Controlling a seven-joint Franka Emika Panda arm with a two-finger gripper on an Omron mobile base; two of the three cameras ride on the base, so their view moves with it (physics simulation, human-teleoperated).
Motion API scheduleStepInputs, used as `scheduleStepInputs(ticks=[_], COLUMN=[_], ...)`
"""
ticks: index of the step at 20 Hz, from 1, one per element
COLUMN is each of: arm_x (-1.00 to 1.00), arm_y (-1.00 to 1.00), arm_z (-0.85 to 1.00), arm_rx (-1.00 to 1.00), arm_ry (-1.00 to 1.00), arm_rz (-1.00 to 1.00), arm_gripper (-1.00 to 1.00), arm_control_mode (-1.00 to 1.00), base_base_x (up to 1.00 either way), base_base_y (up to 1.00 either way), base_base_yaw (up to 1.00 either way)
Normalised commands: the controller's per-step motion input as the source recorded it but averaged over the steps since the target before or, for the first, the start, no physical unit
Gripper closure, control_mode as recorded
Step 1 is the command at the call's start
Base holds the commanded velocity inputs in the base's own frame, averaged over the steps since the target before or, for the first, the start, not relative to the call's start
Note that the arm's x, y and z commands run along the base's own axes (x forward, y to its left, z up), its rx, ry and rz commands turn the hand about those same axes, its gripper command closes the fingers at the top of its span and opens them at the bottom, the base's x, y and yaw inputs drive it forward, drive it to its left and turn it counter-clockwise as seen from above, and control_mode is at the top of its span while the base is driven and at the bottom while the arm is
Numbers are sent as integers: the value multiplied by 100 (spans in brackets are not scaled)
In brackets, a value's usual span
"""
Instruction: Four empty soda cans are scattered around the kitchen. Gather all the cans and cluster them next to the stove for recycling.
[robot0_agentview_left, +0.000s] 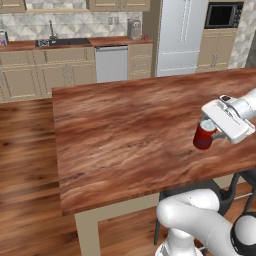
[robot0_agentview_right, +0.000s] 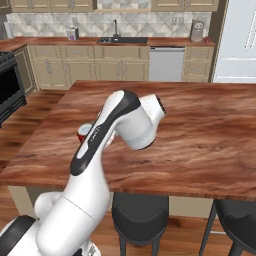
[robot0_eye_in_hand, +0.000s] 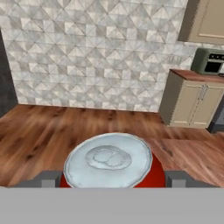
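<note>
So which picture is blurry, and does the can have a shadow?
Hand view: the can is huge and soft-edged, the tiles behind fuzzy. Left base view: it looks sharper beside the gripper, with hardly any shadow on the table. Right base view: the arm hides most of it.

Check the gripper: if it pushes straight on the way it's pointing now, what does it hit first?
The red soda can. In the hand view its silver top sits right between the fingertips of the gripper, directly ahead. Contact cannot be confirmed; beyond lie only floor and a tiled wall.
</note>
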Motion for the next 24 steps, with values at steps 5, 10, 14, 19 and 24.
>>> scheduleStepInputs(ticks=[5,10,14,19,24], arm_x=[-6,-5,-5,-10,0], arm_y=[16,10,9,8,3], arm_z=[-1,-3,-5,0,-3], arm_rx=[1,4,4,0,0], arm_ry=[0,-8,-15,-11,-2], arm_rz=[4,0,-2,-1,-3], arm_gripper=[100,100,100,100,100], arm_control_mode=[-100,-100,-100,-100,-100], base_base_x=[0,0,0,0,0], base_base_y=[0,0,0,0,0], base_base_yaw=[0,0,0,0,0])
